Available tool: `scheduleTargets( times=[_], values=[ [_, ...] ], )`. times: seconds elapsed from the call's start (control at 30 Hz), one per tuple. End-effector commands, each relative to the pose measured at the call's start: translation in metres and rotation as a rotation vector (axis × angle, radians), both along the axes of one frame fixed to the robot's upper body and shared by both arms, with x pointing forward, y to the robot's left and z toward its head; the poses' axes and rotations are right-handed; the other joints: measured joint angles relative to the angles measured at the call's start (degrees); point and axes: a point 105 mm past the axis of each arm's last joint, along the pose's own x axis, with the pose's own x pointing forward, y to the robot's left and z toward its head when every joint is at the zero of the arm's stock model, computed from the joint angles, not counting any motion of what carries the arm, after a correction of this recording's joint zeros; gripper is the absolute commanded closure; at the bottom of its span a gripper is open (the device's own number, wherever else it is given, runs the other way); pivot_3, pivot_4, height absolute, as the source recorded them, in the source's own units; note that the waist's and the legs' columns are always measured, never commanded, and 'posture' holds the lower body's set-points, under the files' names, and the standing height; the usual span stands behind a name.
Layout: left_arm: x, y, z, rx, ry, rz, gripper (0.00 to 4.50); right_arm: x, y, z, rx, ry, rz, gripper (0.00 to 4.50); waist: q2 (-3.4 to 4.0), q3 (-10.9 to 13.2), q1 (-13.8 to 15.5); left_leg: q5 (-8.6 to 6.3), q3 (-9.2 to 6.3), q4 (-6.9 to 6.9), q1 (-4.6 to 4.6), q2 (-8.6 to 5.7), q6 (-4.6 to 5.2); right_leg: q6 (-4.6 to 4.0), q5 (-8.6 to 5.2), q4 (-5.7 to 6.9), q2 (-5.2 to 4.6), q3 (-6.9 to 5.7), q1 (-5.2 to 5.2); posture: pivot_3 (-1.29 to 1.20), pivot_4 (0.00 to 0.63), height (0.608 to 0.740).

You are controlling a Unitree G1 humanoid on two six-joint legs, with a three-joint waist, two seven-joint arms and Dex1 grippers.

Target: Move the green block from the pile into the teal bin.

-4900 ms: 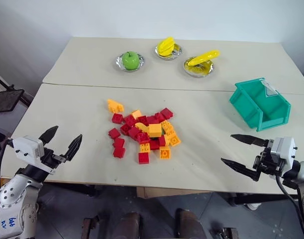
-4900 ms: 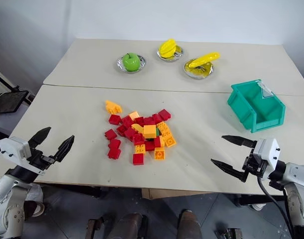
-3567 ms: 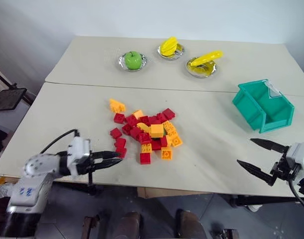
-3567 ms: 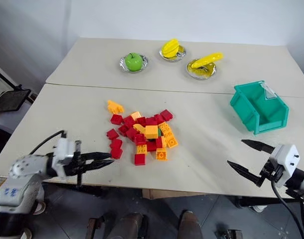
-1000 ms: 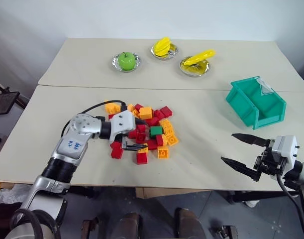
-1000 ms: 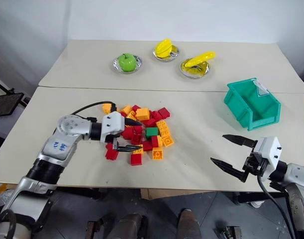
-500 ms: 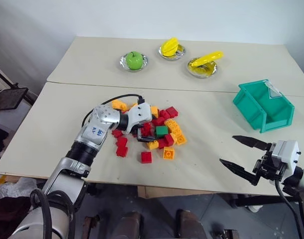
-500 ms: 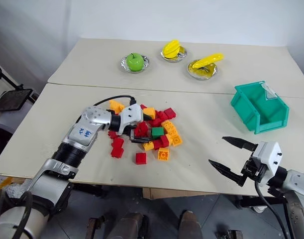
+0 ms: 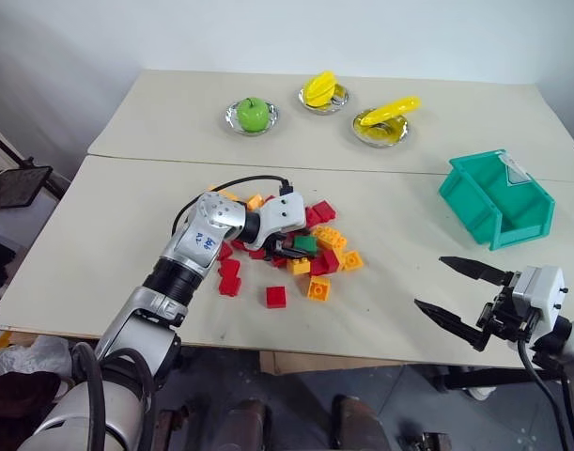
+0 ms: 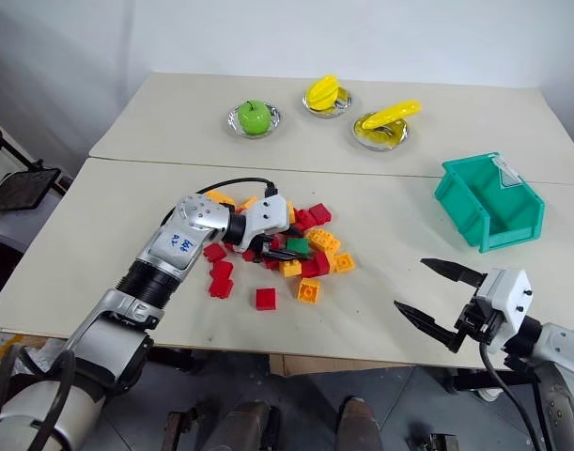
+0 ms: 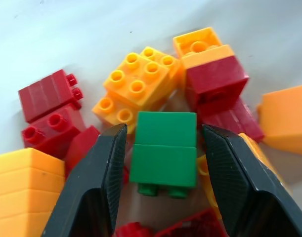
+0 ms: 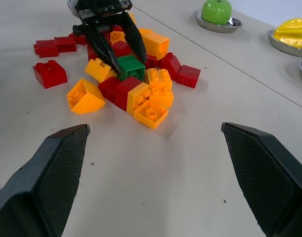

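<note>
Green block [image 11: 164, 148] between parted left tool [image 11: 163, 163] fingers; right tool [image 10: 435, 303] wide apart

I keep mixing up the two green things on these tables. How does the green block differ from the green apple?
The green block is a square studded brick; the green apple is round with a stem. The block lies in the pile between the left gripper's fingers; the apple sits alone in a small metal dish on the far table. Both are bright green.
</note>
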Motion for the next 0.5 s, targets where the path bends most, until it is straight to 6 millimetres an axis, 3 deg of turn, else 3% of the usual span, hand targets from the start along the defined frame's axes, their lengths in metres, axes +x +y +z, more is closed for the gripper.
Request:
scheduleTargets(
  times=[0.03, 0.4, 0.5],
  values=[
    [0.004, -0.004, -0.005, 0.052, -0.006, 0.029, 1.99, -0.001, 0.005, 0.009, 0.009, -0.043, 0.019, 0.00, -0.01, 0.00, -0.05, 0.00, 0.00, 0.00, 0.00, 0.00, 0.00, 0.00, 0.00, -0.01, 0.00, 0.00, 0.00, 0.00, 0.150, 0.740],
    [-0.010, 0.018, -0.020, 0.216, 0.099, 0.005, 1.99, -0.003, 0.004, 0.009, 0.010, -0.042, 0.019, 0.00, 0.01, 0.00, -0.37, 0.00, 0.03, -0.01, 0.04, 0.04, 0.00, 0.00, 0.00, 0.04, 0.02, 0.03, -0.02, 0.00, 0.150, 0.740],
    [-0.005, 0.024, -0.020, 0.229, 0.087, 0.041, 2.59, -0.003, 0.004, 0.009, 0.010, -0.044, 0.018, 0.00, 0.01, -0.01, -0.51, 0.00, 0.04, -0.01, 0.05, 0.06, 0.00, 0.00, 0.00, 0.05, 0.04, 0.04, -0.02, 0.00, 0.150, 0.740]
  ],
)
